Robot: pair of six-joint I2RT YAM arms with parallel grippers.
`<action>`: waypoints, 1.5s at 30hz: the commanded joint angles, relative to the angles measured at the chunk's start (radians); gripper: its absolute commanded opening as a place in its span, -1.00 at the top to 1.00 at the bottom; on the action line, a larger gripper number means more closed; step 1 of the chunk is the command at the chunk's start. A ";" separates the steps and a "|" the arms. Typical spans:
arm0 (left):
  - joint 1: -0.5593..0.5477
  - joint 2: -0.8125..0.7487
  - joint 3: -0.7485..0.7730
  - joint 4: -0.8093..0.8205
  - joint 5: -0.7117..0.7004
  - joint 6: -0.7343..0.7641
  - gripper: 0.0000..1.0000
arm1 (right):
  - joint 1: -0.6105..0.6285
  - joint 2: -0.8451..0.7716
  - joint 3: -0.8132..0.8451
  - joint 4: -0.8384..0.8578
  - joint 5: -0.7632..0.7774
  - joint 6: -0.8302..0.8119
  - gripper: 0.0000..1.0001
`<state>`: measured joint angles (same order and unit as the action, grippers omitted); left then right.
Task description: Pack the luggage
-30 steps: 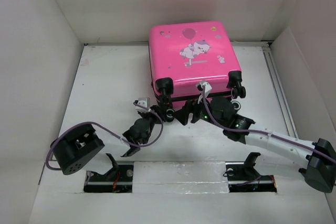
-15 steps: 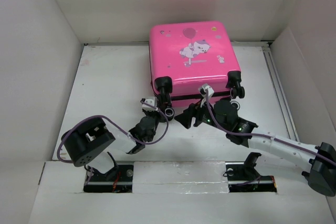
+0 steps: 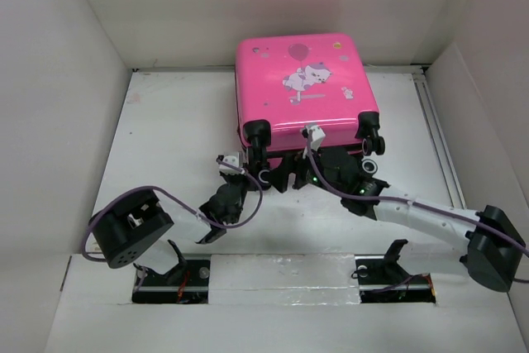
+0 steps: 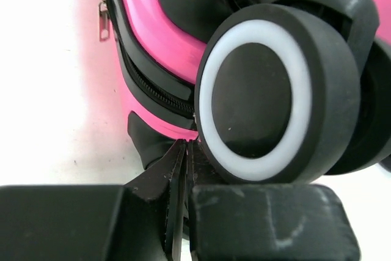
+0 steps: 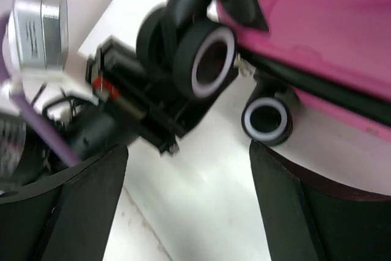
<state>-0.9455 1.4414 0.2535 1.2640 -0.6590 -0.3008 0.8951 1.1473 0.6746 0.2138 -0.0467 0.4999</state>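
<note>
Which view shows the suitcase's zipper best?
Left wrist: the zipper runs close and sharp between the pink shell halves of the suitcase. Right wrist shows only a blurred dark seam; top external shows a thin dark line at the near edge.

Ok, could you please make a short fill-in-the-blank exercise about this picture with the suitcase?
The suitcase is ___ in colour.
The left fingers are ___ (open or shut).
The right fingers are ___ (open or shut).
The wheel beside the left fingers has a ___ ring.
Missing words: pink; shut; open; white.
</note>
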 commanded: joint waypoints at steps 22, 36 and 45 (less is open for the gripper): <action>0.036 -0.058 -0.063 0.262 -0.007 -0.073 0.80 | -0.018 0.379 0.345 0.133 0.057 0.121 0.17; 0.036 0.069 -0.023 0.452 0.047 -0.020 -0.03 | -0.018 0.249 0.295 0.164 -0.047 0.131 0.78; 0.036 0.146 0.018 0.563 0.124 -0.052 -0.01 | -0.018 0.229 0.275 0.182 -0.096 0.160 0.81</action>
<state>-0.9146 1.5848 0.2447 1.3025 -0.5613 -0.3420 0.8715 1.3933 0.9516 0.3248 -0.0971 0.6422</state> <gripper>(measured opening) 0.508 0.099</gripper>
